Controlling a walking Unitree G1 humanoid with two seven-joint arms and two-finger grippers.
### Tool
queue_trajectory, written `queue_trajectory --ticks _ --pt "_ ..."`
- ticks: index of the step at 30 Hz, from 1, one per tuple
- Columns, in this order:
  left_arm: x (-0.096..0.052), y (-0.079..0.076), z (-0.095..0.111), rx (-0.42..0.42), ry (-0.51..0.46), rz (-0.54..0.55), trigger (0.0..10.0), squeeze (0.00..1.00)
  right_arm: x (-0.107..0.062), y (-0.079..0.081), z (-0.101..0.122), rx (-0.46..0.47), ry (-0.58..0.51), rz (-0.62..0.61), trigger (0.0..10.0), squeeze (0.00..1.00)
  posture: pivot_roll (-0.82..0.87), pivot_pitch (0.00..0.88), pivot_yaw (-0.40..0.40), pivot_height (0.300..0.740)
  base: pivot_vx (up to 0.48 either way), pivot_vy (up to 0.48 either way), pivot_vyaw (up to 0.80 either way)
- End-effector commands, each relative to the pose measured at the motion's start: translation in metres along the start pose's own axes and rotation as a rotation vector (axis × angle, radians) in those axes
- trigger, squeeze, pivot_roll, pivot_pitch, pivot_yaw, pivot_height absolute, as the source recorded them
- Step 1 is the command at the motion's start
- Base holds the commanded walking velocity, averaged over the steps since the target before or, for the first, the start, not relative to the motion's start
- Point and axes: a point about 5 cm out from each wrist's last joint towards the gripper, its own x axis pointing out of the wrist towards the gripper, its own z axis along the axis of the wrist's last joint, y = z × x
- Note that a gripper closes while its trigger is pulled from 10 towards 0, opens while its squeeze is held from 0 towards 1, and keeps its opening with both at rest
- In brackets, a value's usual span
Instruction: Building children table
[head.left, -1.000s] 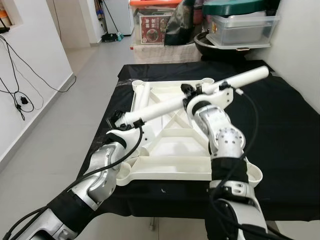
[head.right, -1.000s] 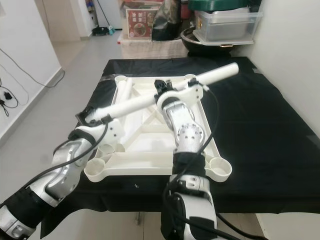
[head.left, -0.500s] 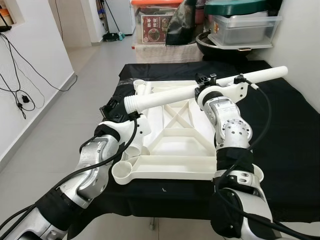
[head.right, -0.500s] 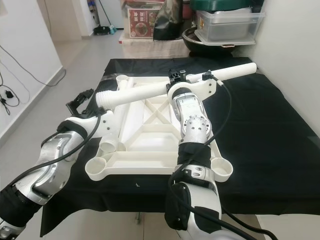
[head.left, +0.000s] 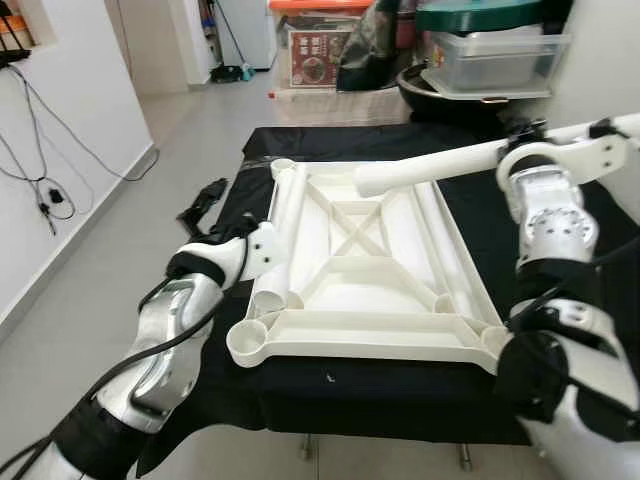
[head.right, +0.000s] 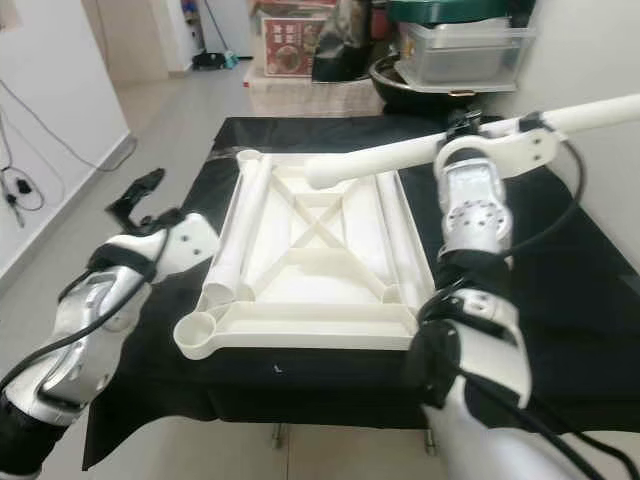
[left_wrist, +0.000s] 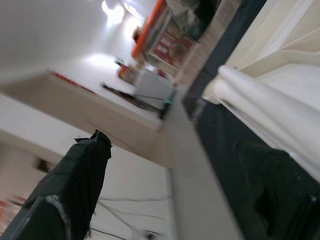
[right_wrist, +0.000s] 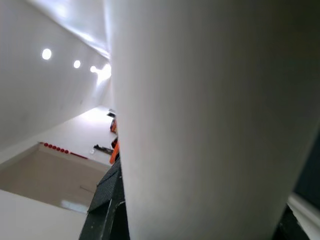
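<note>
A white children's table top (head.left: 350, 290) lies upside down on a table under a black cloth (head.left: 480, 210). My right gripper (head.left: 522, 135) is shut on a long white table leg (head.left: 430, 165) and holds it in the air, slanting over the far right part of the top. The same leg (right_wrist: 200, 120) is close up in the right wrist view, beside a black finger (right_wrist: 107, 210). My left gripper (head.left: 207, 197) is open with nothing in it, off the left edge of the top. Two more white legs (head.left: 280, 230) lie inside the top along its left and right sides.
Plastic storage boxes (head.left: 490, 55) and a dark wok (head.left: 440, 95) stand past the table's far end. A white wall (head.left: 610, 60) rises close on the right. Grey floor (head.left: 130, 250) runs along the left, with cables (head.left: 45, 190) hanging on the left wall.
My left gripper has let go of the leg's lower end and stayed near the same place. The right gripper has carried the leg up and to the right.
</note>
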Motion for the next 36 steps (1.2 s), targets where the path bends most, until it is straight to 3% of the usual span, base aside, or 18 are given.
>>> queue_trajectory --ticks 1,2,5,6,7,8,13,14,15,16,22,24,36 --pt "-0.002 0.006 -0.006 -0.095 0.037 0.014 10.0 1.0 0.001 0.023 -0.004 -0.07 0.024 0.107 0.0 0.0 0.07 0.0 0.001 0.74 0.0 0.0 0.0" --pt "-0.003 0.007 -0.008 -0.153 0.048 0.019 10.0 1.0 0.0 0.03 -0.006 -0.122 0.041 0.157 0.0 0.0 0.07 0.0 0.0 0.74 0.0 0.0 0.0" --pt "-0.005 0.006 -0.01 -0.199 0.056 0.015 10.0 1.0 -0.001 0.038 -0.012 -0.201 0.078 0.226 0.0 0.0 0.08 0.0 -0.002 0.74 0.0 0.0 0.0" --pt "-0.007 0.005 -0.01 -0.256 0.062 0.005 10.0 1.0 -0.004 0.048 -0.019 -0.273 0.132 0.318 0.0 0.0 0.07 0.0 -0.006 0.74 0.0 0.0 0.0" --pt "-0.007 0.005 -0.01 -0.256 0.062 0.005 10.0 1.0 -0.004 0.048 -0.019 -0.273 0.132 0.318 0.0 0.0 0.07 0.0 -0.006 0.74 0.0 0.0 0.0" --pt "-0.01 0.004 -0.011 -0.293 0.066 -0.003 10.0 1.0 -0.006 0.057 -0.025 -0.347 0.178 0.401 0.0 0.0 0.08 0.0 -0.013 0.74 0.0 0.0 0.0" --pt "-0.013 0.003 -0.011 -0.327 0.068 -0.007 10.0 1.0 -0.008 0.064 -0.03 -0.419 0.223 0.482 0.0 0.0 0.08 0.0 -0.013 0.74 0.0 0.0 0.0" --pt "-0.015 0.001 -0.011 -0.347 0.066 -0.02 10.0 0.22 -0.01 0.071 -0.035 -0.498 0.255 0.547 0.0 0.0 0.07 0.0 -0.025 0.74 0.0 0.0 0.0" --pt "-0.015 0.001 -0.011 -0.347 0.066 -0.02 10.0 0.22 -0.01 0.071 -0.035 -0.498 0.255 0.547 0.0 0.0 0.07 0.0 -0.025 0.74 0.0 0.0 0.0" --pt "-0.017 -0.001 -0.012 -0.363 0.067 -0.032 10.0 0.0 -0.011 0.076 -0.038 -0.552 0.28 0.592 0.0 0.0 0.07 0.0 -0.025 0.74 0.0 0.0 0.0" --pt "-0.023 -0.003 -0.009 -0.422 0.064 -0.056 10.0 0.0 -0.012 0.082 -0.039 -0.651 0.306 0.65 0.0 0.0 0.07 0.0 -0.025 0.74 0.0 0.0 0.0" --pt "-0.028 -0.007 -0.009 -0.425 0.043 -0.111 10.0 0.0 -0.01 0.079 -0.035 -0.67 0.303 0.64 0.0 0.0 0.06 0.0 -0.022 0.74 0.0 0.0 0.0" --pt "-0.029 -0.017 -0.002 -0.44 -0.014 -0.187 10.0 0.0 -0.015 0.076 -0.046 -0.654 0.355 0.676 0.0 0.0 0.06 0.0 -0.019 0.74 0.0 0.0 0.0"
